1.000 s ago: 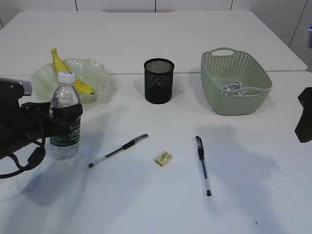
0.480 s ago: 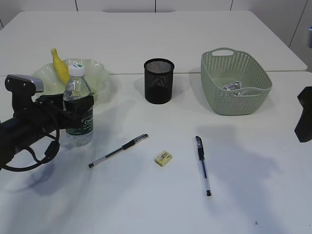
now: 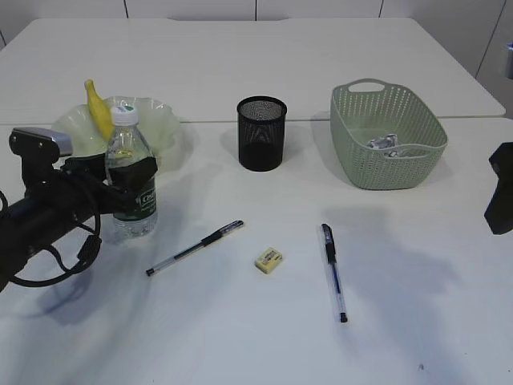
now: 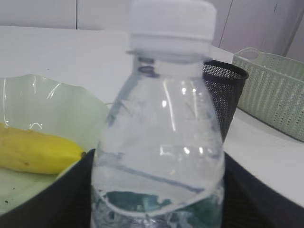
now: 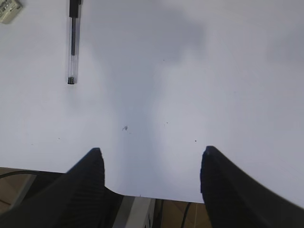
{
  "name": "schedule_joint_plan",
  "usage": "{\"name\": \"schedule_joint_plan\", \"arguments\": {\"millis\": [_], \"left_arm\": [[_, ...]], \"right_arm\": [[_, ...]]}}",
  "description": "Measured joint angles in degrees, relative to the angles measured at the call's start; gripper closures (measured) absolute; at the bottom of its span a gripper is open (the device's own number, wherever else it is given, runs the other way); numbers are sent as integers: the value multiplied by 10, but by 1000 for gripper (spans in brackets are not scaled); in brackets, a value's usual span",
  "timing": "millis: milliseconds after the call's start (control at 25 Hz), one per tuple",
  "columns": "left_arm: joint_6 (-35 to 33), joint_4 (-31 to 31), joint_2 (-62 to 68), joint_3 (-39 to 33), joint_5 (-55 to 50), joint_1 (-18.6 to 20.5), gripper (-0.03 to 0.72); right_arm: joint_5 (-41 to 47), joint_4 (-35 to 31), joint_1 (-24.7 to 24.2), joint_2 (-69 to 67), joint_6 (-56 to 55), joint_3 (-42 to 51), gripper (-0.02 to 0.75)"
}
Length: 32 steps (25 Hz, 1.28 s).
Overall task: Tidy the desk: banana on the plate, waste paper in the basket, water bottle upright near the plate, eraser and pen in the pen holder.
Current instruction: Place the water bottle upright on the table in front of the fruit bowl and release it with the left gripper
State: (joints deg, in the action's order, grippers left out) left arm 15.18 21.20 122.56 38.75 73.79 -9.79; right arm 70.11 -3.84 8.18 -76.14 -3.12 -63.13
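the left gripper (image 3: 128, 186) has carried the small clear green-labelled water bottle (image 3: 131, 178) in from the desk's front, and it now stands upright just beside the ruffled pale green plate (image 3: 164, 120), jaws still around it, starting to loosen. right of the plate, two pens and the eraser (image 3: 268, 259) wait; the right gripper (image 5: 149, 166) gapes empty.

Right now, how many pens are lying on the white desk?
2. One clear-barrelled black pen lies left of the small yellow eraser; the other pen lies right of it. The black mesh cup's inside is hidden.
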Motion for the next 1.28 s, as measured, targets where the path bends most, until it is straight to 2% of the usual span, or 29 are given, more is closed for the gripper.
{"name": "schedule_joint_plan", "arguments": {"millis": [240,480,1280], "left_arm": [[-3,0,-14,-31,-5,0,179],[-3,3,-39,-48,-69,0,104],[-3,8,-235,-52,-76,0,95]], "right_arm": [[0,0,0,0,-2,0,265],[0,0,0,0,-3,0,265],[1,0,0,0,-5,0,265]]}}
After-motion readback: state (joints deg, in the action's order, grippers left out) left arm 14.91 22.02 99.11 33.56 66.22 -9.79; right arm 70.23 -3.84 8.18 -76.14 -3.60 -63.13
